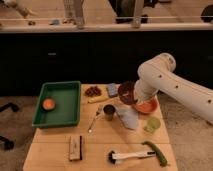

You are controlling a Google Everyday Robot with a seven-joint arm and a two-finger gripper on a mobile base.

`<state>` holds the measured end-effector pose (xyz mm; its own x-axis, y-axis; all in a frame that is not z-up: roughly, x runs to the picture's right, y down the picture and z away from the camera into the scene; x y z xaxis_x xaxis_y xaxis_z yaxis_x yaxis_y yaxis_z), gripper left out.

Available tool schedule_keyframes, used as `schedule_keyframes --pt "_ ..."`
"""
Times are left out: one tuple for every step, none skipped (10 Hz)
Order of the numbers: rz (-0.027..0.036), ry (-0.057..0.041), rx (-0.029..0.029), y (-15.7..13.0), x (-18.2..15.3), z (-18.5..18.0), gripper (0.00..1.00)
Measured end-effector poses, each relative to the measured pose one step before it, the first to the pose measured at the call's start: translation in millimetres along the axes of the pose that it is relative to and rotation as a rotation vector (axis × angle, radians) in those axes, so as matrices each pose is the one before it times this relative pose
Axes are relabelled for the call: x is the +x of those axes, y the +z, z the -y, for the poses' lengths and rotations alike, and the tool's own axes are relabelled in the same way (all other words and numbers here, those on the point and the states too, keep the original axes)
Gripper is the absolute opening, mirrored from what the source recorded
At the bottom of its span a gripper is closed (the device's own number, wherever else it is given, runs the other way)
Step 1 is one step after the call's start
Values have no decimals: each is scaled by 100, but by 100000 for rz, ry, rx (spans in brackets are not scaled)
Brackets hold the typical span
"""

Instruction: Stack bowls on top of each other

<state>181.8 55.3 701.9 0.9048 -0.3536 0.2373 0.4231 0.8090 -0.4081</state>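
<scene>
A dark maroon-brown bowl point(125, 91) hangs tilted above the wooden table point(55, 150), near the back middle. My gripper point(134, 97) at the end of the white arm point(170, 82) is shut on the bowl's right rim; the fingers are mostly hidden behind the wrist. Just right of it and lower, the orange-red bowl point(148, 107) rests on the table, partly covered by the arm. The maroon bowl's right edge is close over the orange-red bowl's left rim.
A green tray point(70, 90) at the left holds an orange fruit point(48, 104). Around the bowls lie dark grapes point(92, 91), a blue sponge point(112, 89), a small dark cup point(109, 111), a spoon point(94, 120), a white cloth point(129, 118) and a green cup point(152, 123). Near the front are a wooden block point(76, 148), a brush point(127, 156) and a green vegetable point(157, 152).
</scene>
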Motion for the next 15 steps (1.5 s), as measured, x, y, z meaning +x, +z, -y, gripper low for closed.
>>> schedule_keyframes --pt "-167 1337 273 -143 658 70 0" --pt "-161 996 82 -51 468 76 0" --pt "-290 907 -113 60 486 45 0" --pt "-322 839 -413 139 486 -105 0" --pt "-229 1164 -624 298 472 -197 0" --pt "-256 875 -698 354 354 -142 0" --pt "14 439 -715 392 136 -29 0" --pt "-39 316 -686 385 101 1 0" --pt "47 343 -619 375 144 -92 0" --pt "-10 718 -975 629 364 -266 0" --pt "59 438 -571 409 239 -138 0" --pt "175 671 -749 588 362 -183 0" --pt "252 819 -443 427 382 -40 0" --pt "98 745 -314 297 550 -129 0" --pt "72 873 -118 204 690 -97 0"
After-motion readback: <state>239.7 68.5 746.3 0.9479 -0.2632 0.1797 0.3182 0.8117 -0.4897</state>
